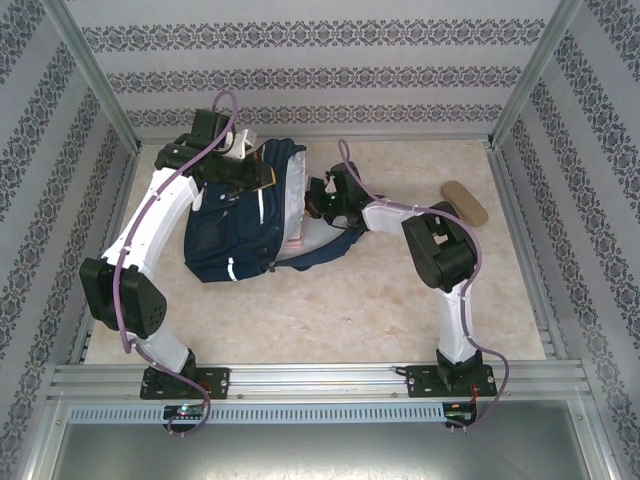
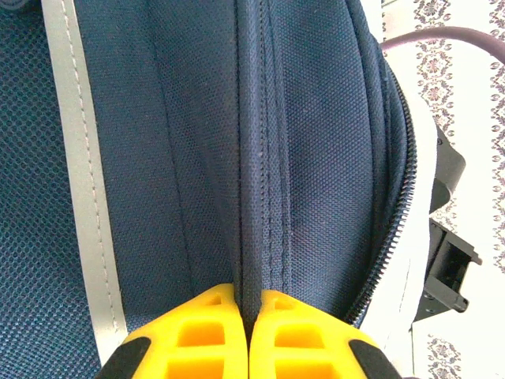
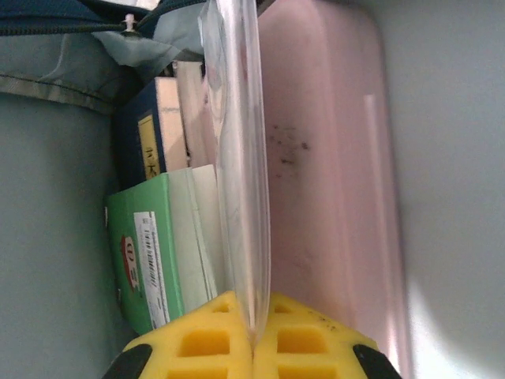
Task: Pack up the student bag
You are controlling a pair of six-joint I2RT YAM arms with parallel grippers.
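The large navy blue fabric backpack with thin white reflective stripes lay slumped on the table's far-left part, its main zip open rightward.

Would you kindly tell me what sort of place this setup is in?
Probably a purpose-built robot test cell: an aluminium frame with patterned wall panels encloses a beige tabletop, and the left arm and right arm are bolted to a rail at its near edge.

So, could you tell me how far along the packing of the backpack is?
Done: a green book and a blue book sit inside the backpack. In hand: the left gripper pinches its seam; the right gripper pinches a clear sleeve. Left: a tan item lies outside on the table, likely to pack.
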